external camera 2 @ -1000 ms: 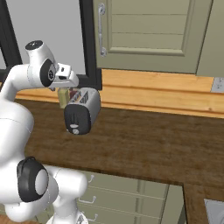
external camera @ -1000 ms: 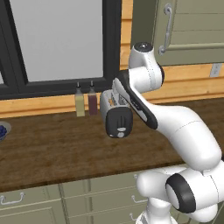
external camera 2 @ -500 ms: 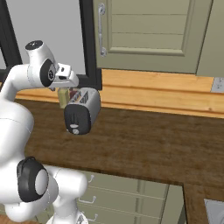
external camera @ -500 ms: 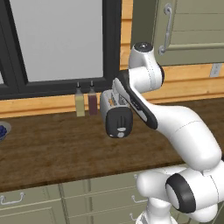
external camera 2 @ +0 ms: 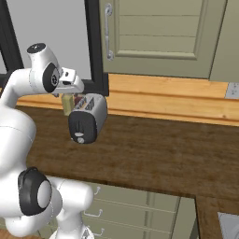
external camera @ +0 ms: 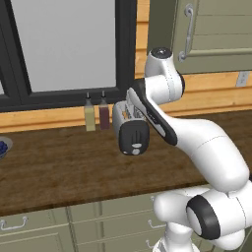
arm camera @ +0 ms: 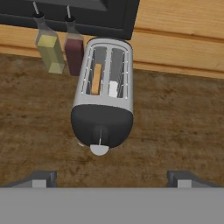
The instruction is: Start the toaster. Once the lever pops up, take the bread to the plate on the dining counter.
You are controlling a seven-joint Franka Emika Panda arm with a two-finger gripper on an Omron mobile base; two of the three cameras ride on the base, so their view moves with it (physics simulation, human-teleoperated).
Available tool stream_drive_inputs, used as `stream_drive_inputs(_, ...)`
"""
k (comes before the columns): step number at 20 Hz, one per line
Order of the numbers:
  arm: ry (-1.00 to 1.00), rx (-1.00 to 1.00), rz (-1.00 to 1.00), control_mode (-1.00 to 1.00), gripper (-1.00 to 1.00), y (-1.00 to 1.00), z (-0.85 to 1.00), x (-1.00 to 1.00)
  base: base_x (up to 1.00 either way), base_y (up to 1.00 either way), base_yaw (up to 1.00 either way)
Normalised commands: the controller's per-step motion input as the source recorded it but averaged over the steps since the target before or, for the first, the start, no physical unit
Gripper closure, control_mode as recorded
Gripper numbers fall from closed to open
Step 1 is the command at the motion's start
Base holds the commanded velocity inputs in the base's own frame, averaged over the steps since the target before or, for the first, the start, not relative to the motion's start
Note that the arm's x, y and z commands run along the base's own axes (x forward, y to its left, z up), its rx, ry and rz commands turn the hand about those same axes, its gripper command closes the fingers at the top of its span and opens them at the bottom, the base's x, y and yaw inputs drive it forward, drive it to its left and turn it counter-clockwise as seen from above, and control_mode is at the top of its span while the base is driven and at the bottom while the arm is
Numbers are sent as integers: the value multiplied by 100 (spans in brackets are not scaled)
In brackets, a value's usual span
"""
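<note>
Two slots top the small rounded silver-grey toaster (arm camera: 104, 94) standing on the dark wood worktop (arm camera: 175, 122) beside two slim bottles (arm camera: 59, 46), a golden-tan bread slice (arm camera: 96, 78) sunk in one. Above it hangs the white arm's gripper (arm camera: 110, 177), jaws spread fully and empty. On the black end face, the small pale lever (arm camera: 100, 136) looks stiff and has likely had a firm downward push; the bread, light and crumbly, seems best pinched gently across its faces.

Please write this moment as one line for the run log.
phase: waiting for toast to pop up | gripper: open, above toaster | bread: in slot | lever: pressed down
</note>
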Motion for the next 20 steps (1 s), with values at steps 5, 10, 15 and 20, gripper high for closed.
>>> stream_drive_inputs(5, 0, 0, 0, -100, -100, 0, 0, 0, 0, 0, 0)
stream_drive_inputs(10, 0, 0, 0, -100, -100, 0, 0, 0, 0, 0, 0)
stream_drive_inputs(15, 0, 0, 0, -100, -100, 0, 0, 0, 0, 0, 0)
stream_drive_inputs(20, 0, 0, 0, -100, -100, 0, 0, 0, 0, 0, 0)
